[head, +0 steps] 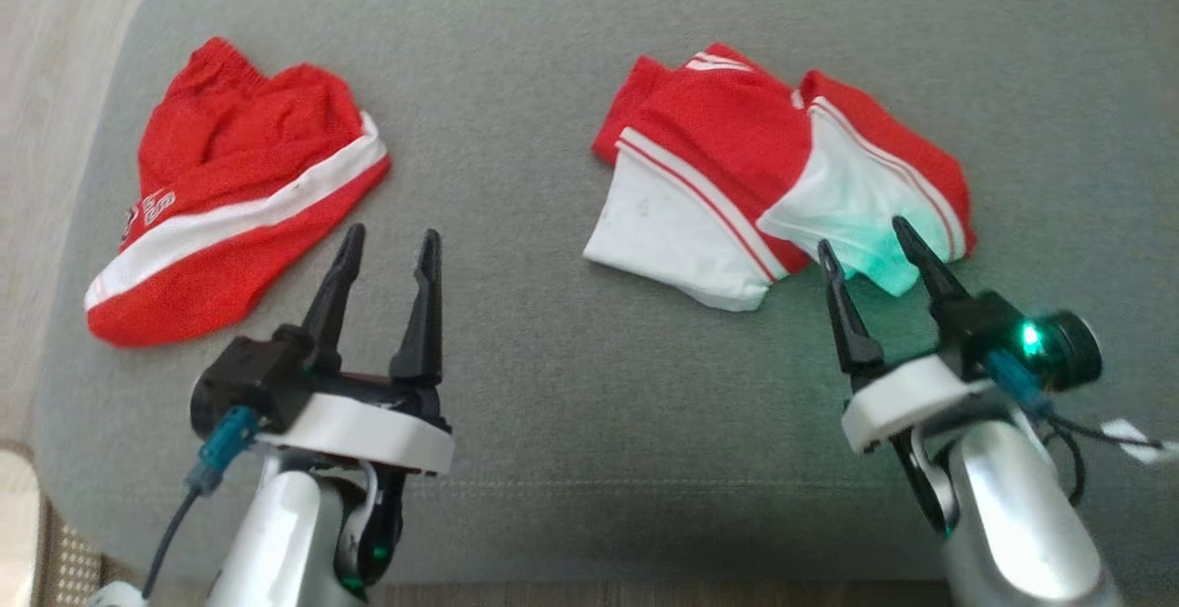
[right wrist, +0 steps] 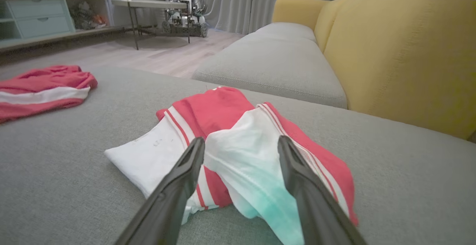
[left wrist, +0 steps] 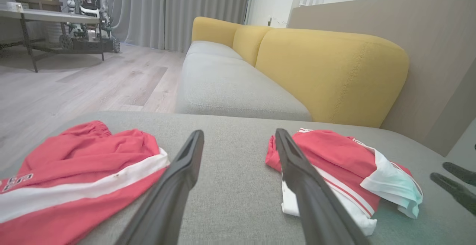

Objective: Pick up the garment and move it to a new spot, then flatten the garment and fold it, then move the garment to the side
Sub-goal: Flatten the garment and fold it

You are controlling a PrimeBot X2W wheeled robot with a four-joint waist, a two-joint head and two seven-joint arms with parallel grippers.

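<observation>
Two red-and-white garments lie on a grey cushion. One garment, red with a white band, is crumpled at the left. The other garment, red with white panels and thin stripes, lies folded over itself at the right. My left gripper hovers open over bare cushion between them, nearer the left garment. My right gripper stands open at the near edge of the right garment, its fingers on either side of a white flap, nothing held.
A grey and yellow sofa stands beyond the cushion. Wooden floor lies to the left, with a table and another machine far back. The cushion's edge runs close along the left garment.
</observation>
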